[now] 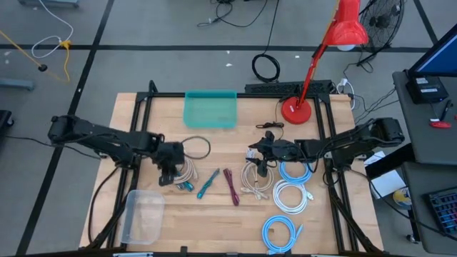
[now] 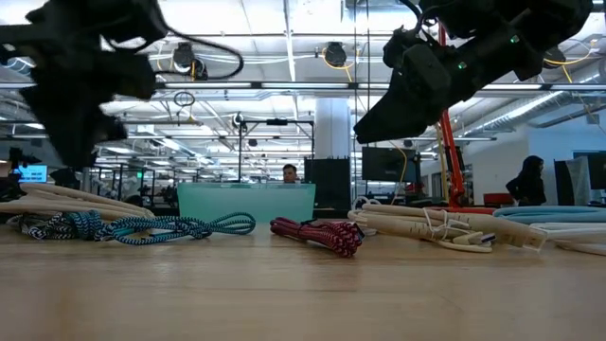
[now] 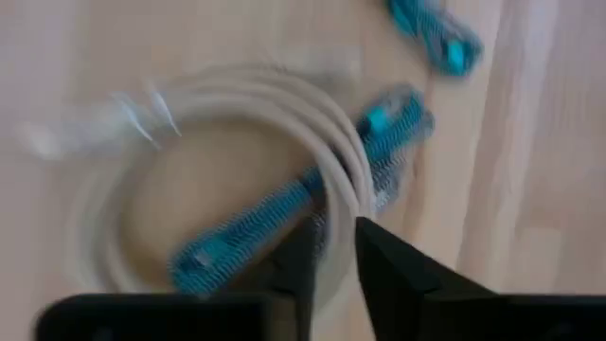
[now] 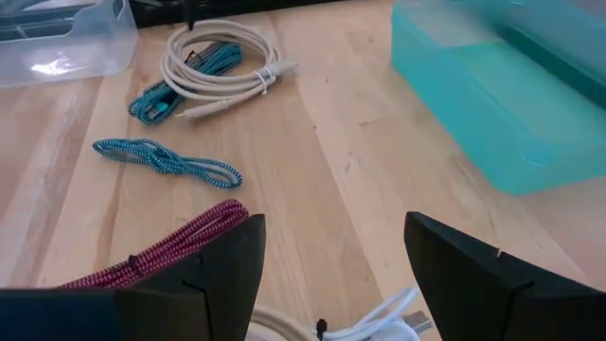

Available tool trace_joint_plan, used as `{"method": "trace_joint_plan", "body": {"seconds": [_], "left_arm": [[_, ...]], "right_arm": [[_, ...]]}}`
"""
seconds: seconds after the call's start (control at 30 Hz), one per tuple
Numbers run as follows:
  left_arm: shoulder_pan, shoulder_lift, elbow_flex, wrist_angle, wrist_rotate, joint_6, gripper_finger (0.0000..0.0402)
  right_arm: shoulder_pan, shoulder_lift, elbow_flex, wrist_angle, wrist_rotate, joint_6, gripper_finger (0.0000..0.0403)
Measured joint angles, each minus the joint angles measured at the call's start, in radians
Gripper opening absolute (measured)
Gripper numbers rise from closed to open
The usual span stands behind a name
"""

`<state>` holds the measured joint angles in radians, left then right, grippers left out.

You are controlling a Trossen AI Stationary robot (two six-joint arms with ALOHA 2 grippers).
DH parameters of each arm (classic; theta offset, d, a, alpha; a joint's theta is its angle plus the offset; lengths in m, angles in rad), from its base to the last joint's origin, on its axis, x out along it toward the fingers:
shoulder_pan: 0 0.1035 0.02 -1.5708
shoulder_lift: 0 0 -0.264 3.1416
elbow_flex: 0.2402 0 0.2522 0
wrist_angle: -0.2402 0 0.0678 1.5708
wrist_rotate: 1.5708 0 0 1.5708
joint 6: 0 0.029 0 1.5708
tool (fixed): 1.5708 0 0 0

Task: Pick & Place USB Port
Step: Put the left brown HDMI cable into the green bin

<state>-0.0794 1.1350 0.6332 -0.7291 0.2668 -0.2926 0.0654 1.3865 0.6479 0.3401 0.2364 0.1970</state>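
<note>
My left gripper (image 1: 168, 173) (image 3: 336, 248) points down at the rim of a white cable coil (image 1: 188, 170) (image 3: 237, 104). The coil lies on the table with a teal braided cable (image 3: 284, 208) tangled in it. The fingers are nearly together. My right gripper (image 1: 262, 168) (image 4: 331, 275) hangs open a little above a bundle of white cables (image 1: 253, 180) (image 4: 379, 327) and touches nothing. A teal braided cable (image 1: 207, 183) (image 4: 166, 159) and a red braided cable (image 1: 231, 185) (image 4: 170, 248) lie between the two arms. My left gripper comes from above, pointing down. The white coil's strands (image 3: 339, 185) show below the narrow gap between its fingertips, not gripped. The teal braided cable lies right beside that spot. The picture is blurred.
A teal bin (image 1: 211, 108) stands at the far edge and a clear container (image 1: 143, 214) at the near left. Blue and white coils (image 1: 293, 194) lie near the right arm. A red lamp (image 1: 296, 111) stands at the far right. People show in the room behind.
</note>
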Motion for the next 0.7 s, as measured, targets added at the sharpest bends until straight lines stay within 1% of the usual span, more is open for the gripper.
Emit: {"method": "trace_joint_plan", "body": {"seconds": [0.07, 0.17, 0.3, 0.37, 0.47, 0.7], "left_arm": [[-0.045, 0.027, -0.028, 0.061, 0.019, -0.030, 0.0127], [-0.114, 0.072, -0.036, 0.138, 0.024, -0.061, 0.0166], [-0.186, 0.123, -0.037, 0.202, 0.010, -0.087, 0.0203], [-0.208, 0.143, -0.037, 0.218, -0.004, -0.088, 0.0212], [-0.230, 0.166, -0.036, 0.227, -0.036, -0.101, 0.0215], [-0.235, 0.173, -0.036, 0.234, -0.130, -0.110, 0.0216]], "right_arm": [[-0.001, 0.000, 0.000, 0.001, 0.003, 0.000, 0.0247], [-0.002, 0.000, 0.000, 0.004, 0.026, 0.000, 0.0247], [-0.007, 0.000, 0.000, 0.007, 0.028, 0.000, 0.0247], [-0.007, 0.000, 0.000, 0.011, 0.028, 0.000, 0.0247], [-0.007, 0.000, 0.000, 0.016, 0.028, 0.000, 0.0247], [-0.007, 0.000, 0.000, 0.023, 0.027, 0.000, 0.0247]]}}
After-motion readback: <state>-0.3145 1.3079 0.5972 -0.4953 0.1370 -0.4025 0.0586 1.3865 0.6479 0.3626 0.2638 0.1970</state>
